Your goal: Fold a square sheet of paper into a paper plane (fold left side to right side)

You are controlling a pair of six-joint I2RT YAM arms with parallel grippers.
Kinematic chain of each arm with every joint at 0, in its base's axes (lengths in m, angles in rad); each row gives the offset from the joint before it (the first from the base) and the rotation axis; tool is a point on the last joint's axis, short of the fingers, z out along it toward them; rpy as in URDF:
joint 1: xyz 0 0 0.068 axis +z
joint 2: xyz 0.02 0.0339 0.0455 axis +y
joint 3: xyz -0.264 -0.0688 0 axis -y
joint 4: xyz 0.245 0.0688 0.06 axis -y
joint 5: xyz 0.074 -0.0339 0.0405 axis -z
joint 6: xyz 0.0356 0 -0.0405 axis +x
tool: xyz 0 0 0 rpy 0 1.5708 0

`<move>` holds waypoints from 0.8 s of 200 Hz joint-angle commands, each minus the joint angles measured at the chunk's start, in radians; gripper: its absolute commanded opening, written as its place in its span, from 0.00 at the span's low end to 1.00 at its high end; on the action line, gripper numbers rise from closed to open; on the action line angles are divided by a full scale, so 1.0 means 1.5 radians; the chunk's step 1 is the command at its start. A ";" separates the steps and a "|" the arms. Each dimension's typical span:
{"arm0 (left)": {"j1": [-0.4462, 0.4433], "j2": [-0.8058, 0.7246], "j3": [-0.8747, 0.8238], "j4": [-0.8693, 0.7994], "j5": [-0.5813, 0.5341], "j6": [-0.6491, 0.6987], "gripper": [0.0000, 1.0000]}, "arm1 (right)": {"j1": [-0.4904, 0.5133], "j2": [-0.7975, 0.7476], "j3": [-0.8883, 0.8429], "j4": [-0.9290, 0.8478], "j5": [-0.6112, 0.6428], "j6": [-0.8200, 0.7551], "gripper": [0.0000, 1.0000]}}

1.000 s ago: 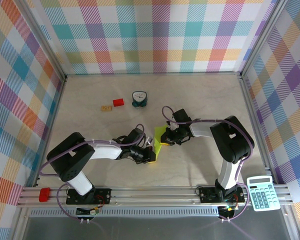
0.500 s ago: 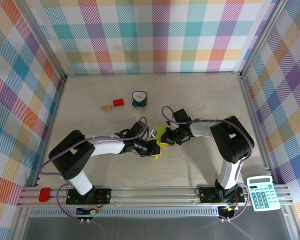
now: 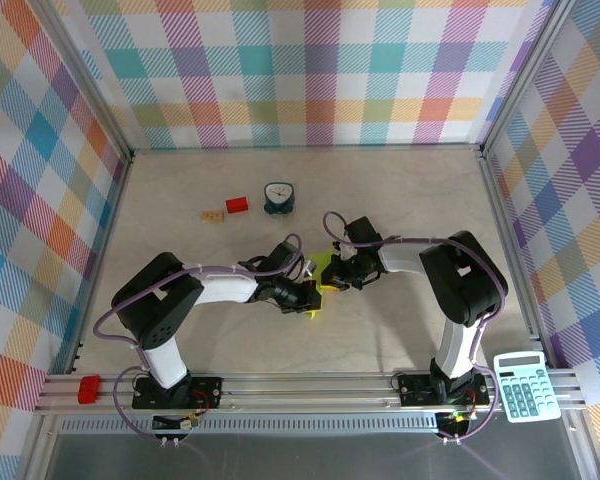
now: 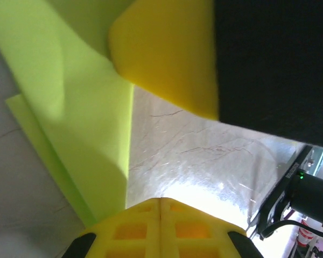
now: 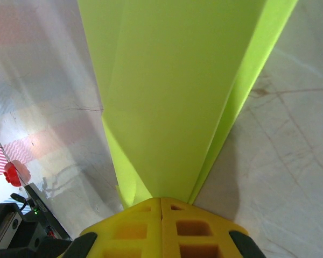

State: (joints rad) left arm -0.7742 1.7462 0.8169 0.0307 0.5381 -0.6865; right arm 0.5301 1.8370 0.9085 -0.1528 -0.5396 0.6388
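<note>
square sheet of paper (image 3: 323, 277), lime yellow-green and plain, lies at mid-frame in the top view on the table (image 3: 400, 200) between both grippers. it is folded over into layered flaps. right gripper (image 5: 160, 201) is clamped on its edge. left gripper (image 4: 160, 200) has fingers pressed together with the paper just beside; can't tell if pinched.

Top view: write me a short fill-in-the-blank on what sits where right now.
The clock is ___ in colour.
Nearest the clock sits a ___ block.
The calculator lies by the ___ arm's base.
The right gripper is shut on the ___.
Missing: teal; red; right; paper.
</note>
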 commanded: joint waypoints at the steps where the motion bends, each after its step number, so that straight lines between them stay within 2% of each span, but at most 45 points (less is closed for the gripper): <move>1: 0.008 0.003 -0.024 -0.018 -0.014 0.012 0.00 | 0.004 0.050 -0.017 -0.082 0.106 -0.016 0.00; 82: 0.008 -0.019 -0.080 -0.011 0.003 0.015 0.00 | 0.004 0.052 -0.005 -0.104 0.117 -0.024 0.00; 160: -0.023 -0.074 -0.129 -0.046 -0.005 0.026 0.00 | 0.004 0.055 0.004 -0.122 0.126 -0.031 0.00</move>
State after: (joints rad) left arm -0.7841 1.6661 0.6739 0.0937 0.5304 -0.6647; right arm 0.5320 1.8450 0.9447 -0.2146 -0.5129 0.6125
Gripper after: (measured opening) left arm 0.050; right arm 0.050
